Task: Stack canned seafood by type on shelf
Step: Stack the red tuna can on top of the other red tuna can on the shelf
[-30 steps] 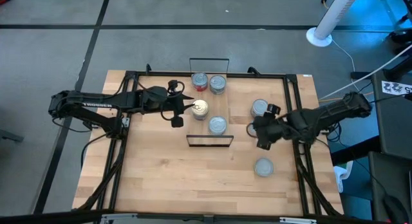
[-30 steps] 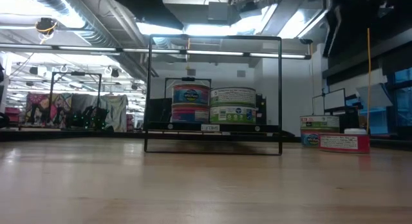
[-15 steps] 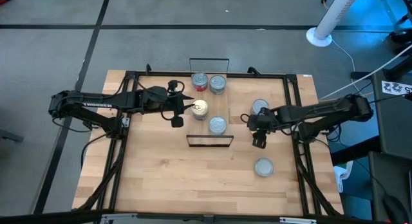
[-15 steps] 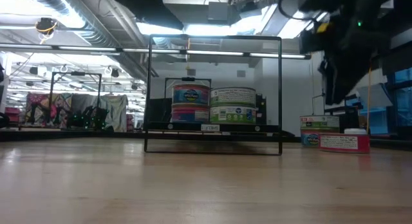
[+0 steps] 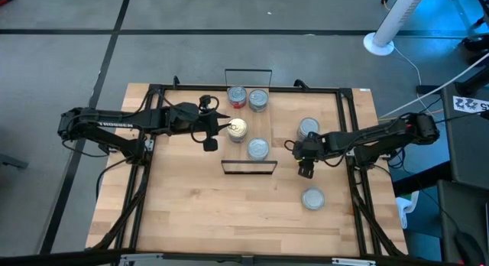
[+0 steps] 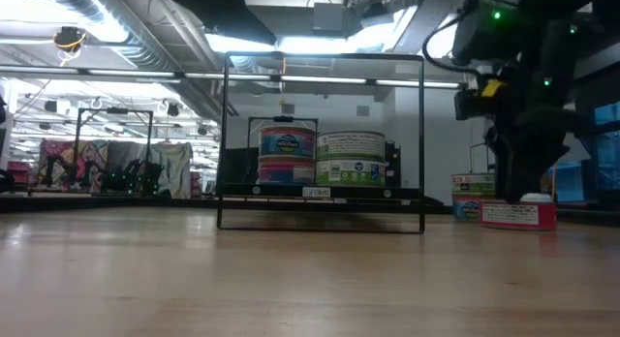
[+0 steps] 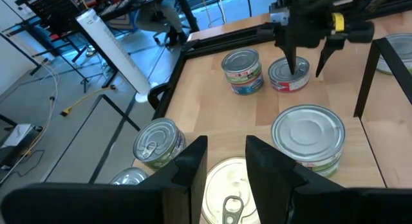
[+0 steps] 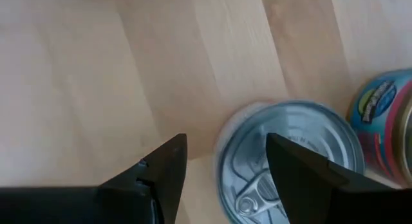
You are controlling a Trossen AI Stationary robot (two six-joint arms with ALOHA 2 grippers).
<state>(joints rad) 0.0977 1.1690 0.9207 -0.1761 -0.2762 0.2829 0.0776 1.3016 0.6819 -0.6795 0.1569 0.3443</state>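
The shelf [image 5: 230, 153] has wire frames at both ends and carries four tins [image 5: 258, 148], [image 5: 237, 95], [image 5: 258, 99]. My left gripper [image 5: 228, 129] reaches in from the table's left, part open and empty near a gold-topped tin [image 5: 238, 129] on the shelf. My right gripper [image 8: 225, 147] points steeply down, open. It hovers just over a red-labelled tin [image 7: 290, 80] standing on the table right of the shelf. One finger is beside that tin and the other is above its silver top [image 8: 254, 156]. I see no touch. My left gripper has the gold-topped tin beyond its two fingers [image 7: 190, 165]. The gold top with its pull tab [image 7: 226, 201] shows in the gap, and the fingers hide the tin's sides. The fingers come from the table's left, slanting slightly down. The top faces up; what lies under the tin is hidden.
A teal-labelled tin [image 5: 308, 128] stands just beyond the right gripper on its far side, and another silver tin [image 5: 312, 198] lies nearer the front edge. The shelf's near wire frame [image 5: 249, 168] is left of the right gripper. Bare tabletop [image 5: 191, 205] stretches toward the near left.
My right gripper has come down from above toward the red-labelled tin, shifting a little toward the table's left. It has tipped to point more steeply down, and its fingers have kept the same gap. The tins have not moved.
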